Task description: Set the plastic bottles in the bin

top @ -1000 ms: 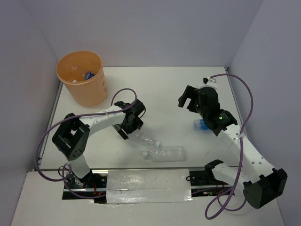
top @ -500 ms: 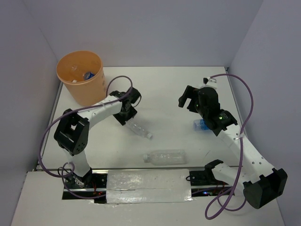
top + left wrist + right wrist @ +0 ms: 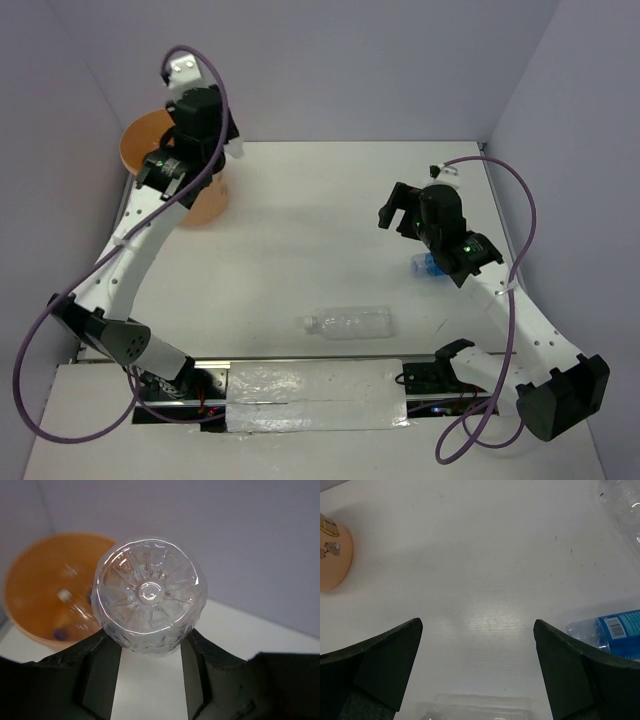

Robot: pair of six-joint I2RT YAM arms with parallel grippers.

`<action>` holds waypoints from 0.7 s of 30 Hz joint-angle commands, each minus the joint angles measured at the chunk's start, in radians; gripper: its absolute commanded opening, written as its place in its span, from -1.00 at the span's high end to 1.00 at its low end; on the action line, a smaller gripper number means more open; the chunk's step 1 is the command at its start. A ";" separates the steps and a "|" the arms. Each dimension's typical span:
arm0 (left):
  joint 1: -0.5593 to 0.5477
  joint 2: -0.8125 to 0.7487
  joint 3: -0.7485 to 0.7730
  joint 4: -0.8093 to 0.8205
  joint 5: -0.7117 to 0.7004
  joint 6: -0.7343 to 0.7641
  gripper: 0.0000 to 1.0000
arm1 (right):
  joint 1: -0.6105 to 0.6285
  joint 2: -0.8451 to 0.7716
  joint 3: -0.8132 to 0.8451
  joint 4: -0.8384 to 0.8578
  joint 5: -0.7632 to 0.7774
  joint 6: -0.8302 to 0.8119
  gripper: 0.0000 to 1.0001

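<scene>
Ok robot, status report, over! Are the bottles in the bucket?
Left jaws shut on a clear bottle, up by the bin rim. Right jaws open, empty. Three bottles on the table: two clear ones, blue-label one. Nothing in the way.

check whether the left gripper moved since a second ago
Yes. In the top view the left gripper, jaws shut on a plastic bottle, swung from mid-table up-left to the bin.

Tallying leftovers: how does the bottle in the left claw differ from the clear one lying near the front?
The held bottle is clamped in the left claw; the front bottle is untouched. The held bottle hangs near the bin; the front bottle lies sideways on the table. Both are clear plastic.
</scene>
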 commanded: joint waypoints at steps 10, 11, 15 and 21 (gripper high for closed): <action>0.258 0.108 0.089 0.284 -0.201 0.378 0.49 | 0.007 0.044 0.069 0.028 -0.006 -0.018 -0.99; 0.272 0.120 0.096 0.252 -0.187 0.358 0.49 | 0.008 0.048 0.069 0.028 -0.004 -0.019 -0.99; 0.310 0.162 0.085 0.206 -0.131 0.298 0.48 | 0.008 0.056 0.072 0.028 -0.004 -0.016 -0.99; 0.312 0.178 0.092 0.088 -0.081 0.239 -0.99 | 0.008 0.061 0.076 0.020 -0.004 -0.016 -0.99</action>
